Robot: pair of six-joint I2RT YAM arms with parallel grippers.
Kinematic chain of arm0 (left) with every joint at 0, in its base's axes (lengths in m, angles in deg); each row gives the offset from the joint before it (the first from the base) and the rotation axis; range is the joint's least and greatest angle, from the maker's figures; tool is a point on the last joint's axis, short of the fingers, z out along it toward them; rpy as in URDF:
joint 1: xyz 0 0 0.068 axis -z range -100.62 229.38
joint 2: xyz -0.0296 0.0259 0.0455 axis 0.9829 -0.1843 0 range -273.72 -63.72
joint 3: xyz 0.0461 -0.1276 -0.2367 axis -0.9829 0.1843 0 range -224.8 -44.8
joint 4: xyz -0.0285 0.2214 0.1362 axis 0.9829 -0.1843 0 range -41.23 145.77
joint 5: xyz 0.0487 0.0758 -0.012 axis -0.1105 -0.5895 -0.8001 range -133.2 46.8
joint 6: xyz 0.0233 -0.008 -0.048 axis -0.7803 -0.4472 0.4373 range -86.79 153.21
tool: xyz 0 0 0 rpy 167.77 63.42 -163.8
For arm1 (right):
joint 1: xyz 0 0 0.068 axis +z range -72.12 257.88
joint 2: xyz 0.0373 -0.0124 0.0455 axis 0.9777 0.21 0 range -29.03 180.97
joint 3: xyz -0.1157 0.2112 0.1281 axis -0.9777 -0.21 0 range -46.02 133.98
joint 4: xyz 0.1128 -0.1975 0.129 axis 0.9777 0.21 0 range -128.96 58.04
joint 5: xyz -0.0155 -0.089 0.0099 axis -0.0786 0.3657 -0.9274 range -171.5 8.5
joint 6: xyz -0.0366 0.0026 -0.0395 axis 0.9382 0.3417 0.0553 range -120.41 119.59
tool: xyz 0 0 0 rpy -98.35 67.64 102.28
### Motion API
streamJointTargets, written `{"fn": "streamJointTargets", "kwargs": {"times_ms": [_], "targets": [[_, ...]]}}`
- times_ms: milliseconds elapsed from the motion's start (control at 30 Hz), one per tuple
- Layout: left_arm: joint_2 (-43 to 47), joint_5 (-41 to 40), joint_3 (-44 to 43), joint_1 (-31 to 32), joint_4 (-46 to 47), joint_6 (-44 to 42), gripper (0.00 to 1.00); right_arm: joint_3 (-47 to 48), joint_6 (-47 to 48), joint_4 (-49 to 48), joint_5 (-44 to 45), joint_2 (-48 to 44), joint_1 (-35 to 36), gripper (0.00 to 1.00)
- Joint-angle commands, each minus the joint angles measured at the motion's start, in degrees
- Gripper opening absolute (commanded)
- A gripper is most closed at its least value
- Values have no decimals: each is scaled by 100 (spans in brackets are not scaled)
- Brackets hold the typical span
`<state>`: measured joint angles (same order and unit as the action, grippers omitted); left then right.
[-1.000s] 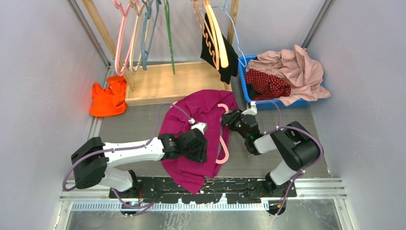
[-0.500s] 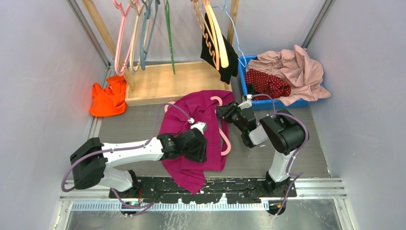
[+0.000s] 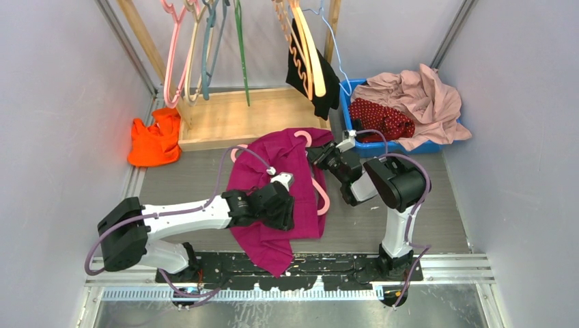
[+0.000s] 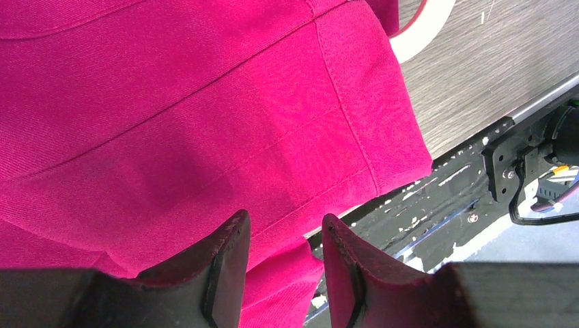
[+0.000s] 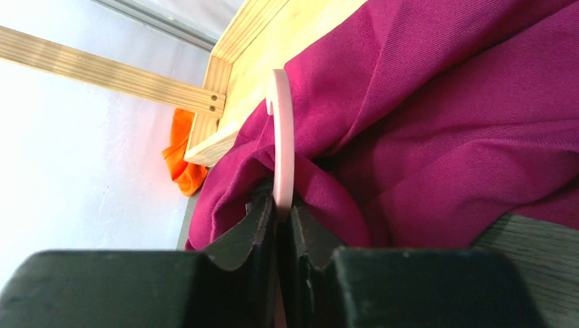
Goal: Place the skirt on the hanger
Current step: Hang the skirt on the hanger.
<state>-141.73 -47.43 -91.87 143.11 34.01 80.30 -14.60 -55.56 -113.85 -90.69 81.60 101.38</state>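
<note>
The dark red white-dotted skirt (image 3: pixel 381 119) lies in the blue bin (image 3: pixel 346 113), away from both grippers. The thin pink hanger (image 3: pixel 322 198) lies on the table, partly inside a plain magenta garment (image 3: pixel 273 171). Its hook (image 3: pixel 301 137) pokes out at the far edge. My right gripper (image 3: pixel 319 156) is shut on the hanger, which shows in the right wrist view (image 5: pixel 282 143) between the closed fingers (image 5: pixel 282 205). My left gripper (image 3: pixel 283 205) is partly open, and in the left wrist view (image 4: pixel 283 225) it hovers just over the magenta garment (image 4: pixel 205 116).
A wooden rack base (image 3: pixel 232 119) with several hanging hangers (image 3: pixel 205 41) stands at the back. A black garment (image 3: pixel 314 78) hangs on a tan hanger. An orange garment (image 3: pixel 156 140) lies at the left. A pale pink garment (image 3: pixel 423 102) spills over the bin.
My right gripper has moved away and to the left with the pink hanger, sliding it further under the magenta garment toward the rack. The left arm has barely moved.
</note>
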Motion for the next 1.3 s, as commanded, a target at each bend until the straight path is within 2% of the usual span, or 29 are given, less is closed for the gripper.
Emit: {"fn": "streamJointTargets", "kwargs": {"times_ms": [0, 133, 333, 467, 600, 800, 867, 1000, 1267], "targets": [[245, 26, 4, -35, -90, -117, 44, 37, -231, 158, -36, -1, -73, 18], [386, -37, 42, -35, -210, -82, 44, -293, -95, 176, 95, -411, -68, 7], [770, -160, 153, -35, -414, -13, 44, -1174, -6, 118, 274, -1428, -66, 2], [963, -204, 255, -35, -459, 47, 44, -1860, 49, 454, 469, -2441, -53, 1], [1106, -248, 330, -35, -509, 109, 44, -2308, 334, 1659, 664, -3990, -2, 1], [1310, -299, 450, -34, -538, 157, 44, -2388, 879, 4631, 1180, -6918, 15, 1], [1331, -312, 468, -35, -525, 160, 44, -2361, 1000, 5049, 1338, -7329, 6, 1], [1246, -227, 420, -31, -479, 151, 44, -2317, 1030, 4753, 1272, -6851, 7, 1], [783, 117, -60, 52, -140, 129, 44, -2436, 818, 2537, 1130, -4629, 5, 1]]}}
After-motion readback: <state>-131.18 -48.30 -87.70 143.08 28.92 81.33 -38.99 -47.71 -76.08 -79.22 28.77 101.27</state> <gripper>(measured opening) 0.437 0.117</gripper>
